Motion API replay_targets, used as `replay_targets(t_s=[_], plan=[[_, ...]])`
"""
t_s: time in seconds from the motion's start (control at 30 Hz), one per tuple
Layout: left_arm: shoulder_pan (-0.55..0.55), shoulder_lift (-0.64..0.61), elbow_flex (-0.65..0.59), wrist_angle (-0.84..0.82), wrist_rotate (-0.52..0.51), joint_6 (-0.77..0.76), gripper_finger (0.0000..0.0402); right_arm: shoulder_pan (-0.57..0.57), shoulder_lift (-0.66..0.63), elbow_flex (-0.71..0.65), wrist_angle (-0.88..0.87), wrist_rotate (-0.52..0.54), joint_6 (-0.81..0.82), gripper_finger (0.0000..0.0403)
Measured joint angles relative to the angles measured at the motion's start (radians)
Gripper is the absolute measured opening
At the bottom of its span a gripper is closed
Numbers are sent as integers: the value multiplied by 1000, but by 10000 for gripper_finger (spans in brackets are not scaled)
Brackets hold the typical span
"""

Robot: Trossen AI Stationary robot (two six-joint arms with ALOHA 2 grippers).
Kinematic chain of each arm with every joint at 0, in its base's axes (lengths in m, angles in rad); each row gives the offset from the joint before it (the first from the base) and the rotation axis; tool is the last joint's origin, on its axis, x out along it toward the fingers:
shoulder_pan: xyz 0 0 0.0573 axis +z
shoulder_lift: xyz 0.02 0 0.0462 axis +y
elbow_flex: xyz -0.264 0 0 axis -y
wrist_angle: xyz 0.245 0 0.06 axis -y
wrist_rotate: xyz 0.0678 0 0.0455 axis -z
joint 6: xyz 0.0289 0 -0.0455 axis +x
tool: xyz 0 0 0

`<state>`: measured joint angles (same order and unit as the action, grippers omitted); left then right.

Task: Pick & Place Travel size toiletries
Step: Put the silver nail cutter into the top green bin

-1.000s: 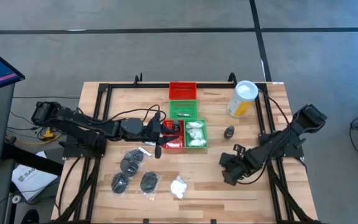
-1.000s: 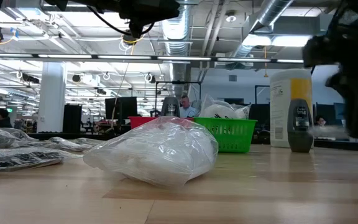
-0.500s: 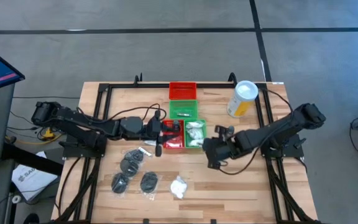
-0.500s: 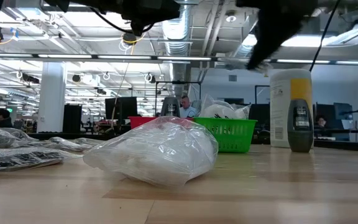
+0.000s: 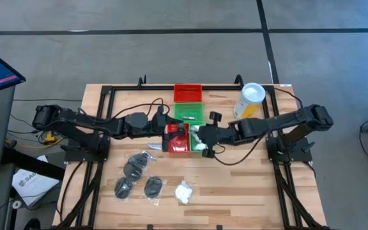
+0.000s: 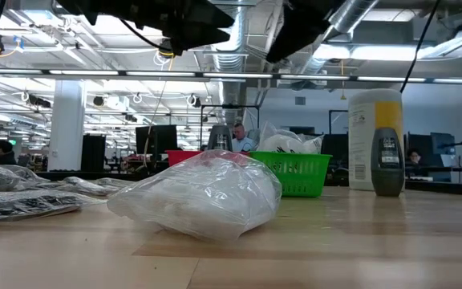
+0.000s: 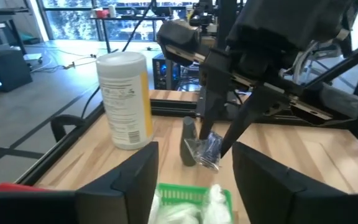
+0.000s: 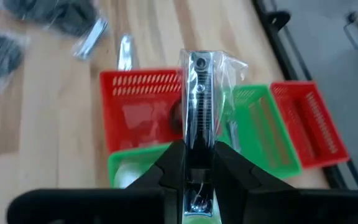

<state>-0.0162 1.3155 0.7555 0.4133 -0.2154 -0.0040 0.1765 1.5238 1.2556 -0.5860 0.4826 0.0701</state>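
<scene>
**Right arm swings in over the trays with a bagged clipper**

Swept across from the bench's right side a second ago, the right gripper (image 5: 200,135) now hangs over the red and green trays mid-bench, its jaws clenched on a clear packet (image 8: 199,93) holding a metal nail clipper. Beneath it sit the near red tray (image 8: 138,106) and a green tray (image 5: 201,144) of white puffy lumps. Opposite, the left gripper (image 5: 168,127) has pulled back slightly and hovers by the red tray's edge, jaws parted and empty. Dark disc packets (image 5: 135,169) and a white puff packet (image 6: 203,195) lie toward the bench's (image 5: 235,191) front edge, well apart from the trays. A yellow canister (image 5: 248,101) with a white lid stands at the back right, a small grey bottle (image 6: 387,163) just beside it.
</scene>
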Motion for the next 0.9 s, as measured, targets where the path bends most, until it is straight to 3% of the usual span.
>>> replay_targets(t_s=[0.3,0.4,0.53,0.63,0.9], plan=[[38,0,0,7,73,4,214,-57,-25,0,168,-18,-114,46],[51,0,0,29,81,25,211,-68,-37,0,225,-70,-155,47],[74,0,0,110,166,45,207,-87,-37,0,303,-145,-181,47],[85,16,2,171,188,74,204,-97,-37,0,343,-152,-191,46],[123,114,1,324,298,102,164,-123,-38,0,357,-198,-203,46]])
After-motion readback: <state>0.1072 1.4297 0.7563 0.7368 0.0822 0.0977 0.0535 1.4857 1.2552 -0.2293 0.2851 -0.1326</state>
